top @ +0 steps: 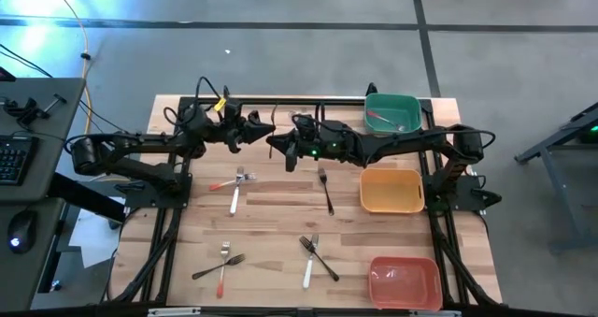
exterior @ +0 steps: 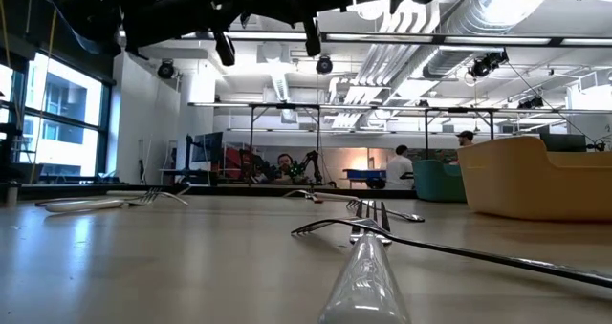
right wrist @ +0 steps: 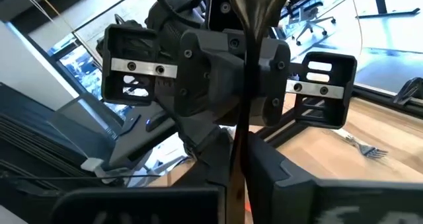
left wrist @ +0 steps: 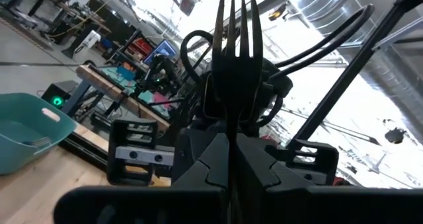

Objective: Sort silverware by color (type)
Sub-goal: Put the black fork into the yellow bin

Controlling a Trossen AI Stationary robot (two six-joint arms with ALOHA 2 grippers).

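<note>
A black fork [left wrist: 234,59] is being held up in the air above the far middle of the table [top: 271,228], between the two arms. In the left wrist view its prongs are standing up straight, with its handle running down between the fingers of the left gripper [left wrist: 231,159], which are clamped on it. In the right wrist view the same thin handle [right wrist: 239,145] is passing between the fingers of the right gripper [right wrist: 236,159], which are also closed around it, so both grippers are gripping the one fork at once. From above, the left gripper [top: 254,128] and the right gripper [top: 278,141] are meeting tip to tip near the table's far edge.

The rest of the silverware is lying on the wood. A red-handled fork [top: 227,181] and a white-handled fork [top: 235,194] are lying together on the left side, crossing near their heads. A black-handled fork [top: 326,190] is lying alone just beside the yellow bin [top: 391,189]. Nearer the front, a black fork [top: 217,266] and a red-handled one [top: 223,269] are crossing on the left, and a white-handled fork [top: 309,264] and a black one [top: 320,259] are crossing in the middle.

Three bins are standing along the right side: a green bin [top: 391,113] at the far end with some silverware in it, the yellow one in the middle, and a red bin [top: 405,281] at the front.
</note>
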